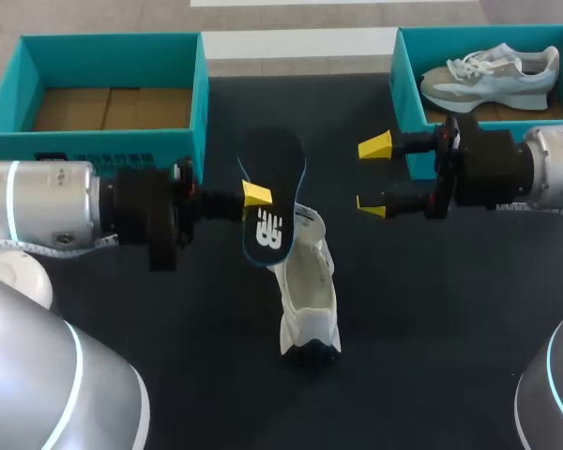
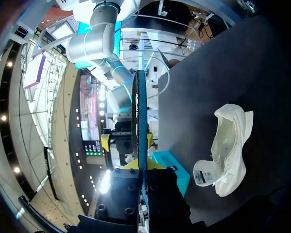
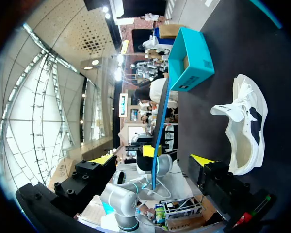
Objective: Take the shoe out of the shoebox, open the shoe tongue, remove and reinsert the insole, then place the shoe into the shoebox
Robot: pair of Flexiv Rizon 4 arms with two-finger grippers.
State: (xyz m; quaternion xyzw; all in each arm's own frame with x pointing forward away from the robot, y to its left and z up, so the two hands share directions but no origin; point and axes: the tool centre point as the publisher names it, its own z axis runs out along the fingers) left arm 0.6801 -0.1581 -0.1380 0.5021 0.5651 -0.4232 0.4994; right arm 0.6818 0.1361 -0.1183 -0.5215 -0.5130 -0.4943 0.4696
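Head view
- Landmark: the white shoe (image 1: pixel 310 291) lies on the dark table (image 1: pixel 432 319) with its mouth spread wide. Every place below is given from it.
- Insole: the black insole (image 1: pixel 274 159) is held flat just above the shoe's far end, out of the shoe.
- Left gripper (image 1: pixel 256 195): it's clamped on the insole, one yellow tip on the near face and the other hidden behind.
- Right gripper (image 1: pixel 373 176): it hovers beside the shoe on the robot's right, tips wide apart and holding nothing.
- Boxes: the left shoebox (image 1: pixel 94 141) sits well beyond the shoe and looks empty. The right shoebox (image 1: pixel 408 84) holds a second shoe (image 1: pixel 493 75).
- Writing: there's a white logo (image 1: pixel 267 230) on the insole and a small printed strip on the left shoebox front, too small to make out.

Left wrist view
- Grip: the insole is seen edge-on, pinched between the two yellow tips, with the shoe (image 2: pixel 228 150) off to one side on the table.
- Tag: there's a pale tag at the shoe's mouth, print illegible.

Right wrist view
- Jaws: they stand far apart and bare, with the shoe (image 3: pixel 242 131) beside them.
- Label: there's a sticker on the teal box wall beyond the shoe, unreadable.

Step
- In hand: by my reading the insole is out and reinsertion is next.
- Next move: aim the insole into the mouth, and probably have the free gripper grip the insole too.
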